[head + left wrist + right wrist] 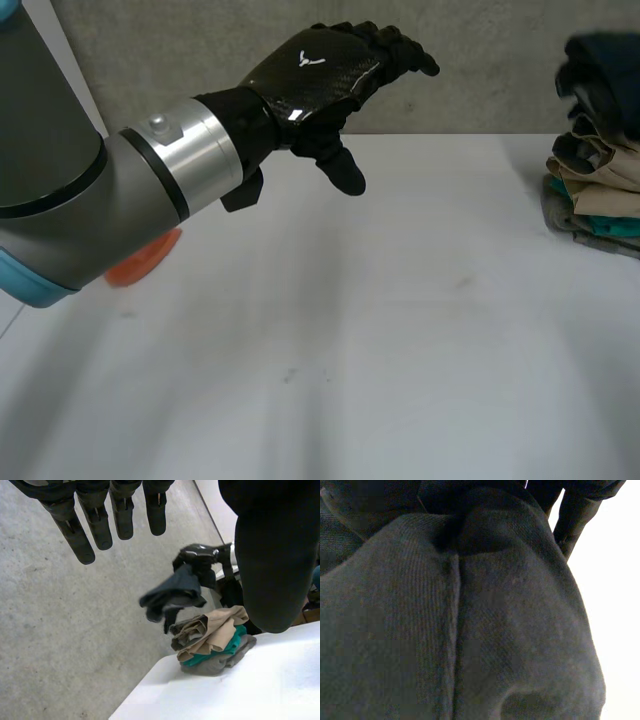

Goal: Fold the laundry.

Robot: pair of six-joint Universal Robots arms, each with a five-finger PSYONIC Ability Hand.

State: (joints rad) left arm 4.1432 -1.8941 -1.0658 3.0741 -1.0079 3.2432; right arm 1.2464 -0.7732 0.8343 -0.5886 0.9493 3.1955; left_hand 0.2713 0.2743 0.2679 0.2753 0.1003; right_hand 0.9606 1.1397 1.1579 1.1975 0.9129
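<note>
Across the white table (400,350), a laundry pile (598,182) sits at three o'clock. Right hand (200,556) pinches a dark garment (175,592) above it; left hand (320,72) hovers at twelve, fingers loose. Trailing cloth may snag and topple the pile.

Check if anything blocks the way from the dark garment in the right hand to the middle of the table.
Nothing visible does: the middle of the table is bare. The dark garment hangs from the right hand above the clothes pile; the open left hand hovers at twelve o'clock.
</note>
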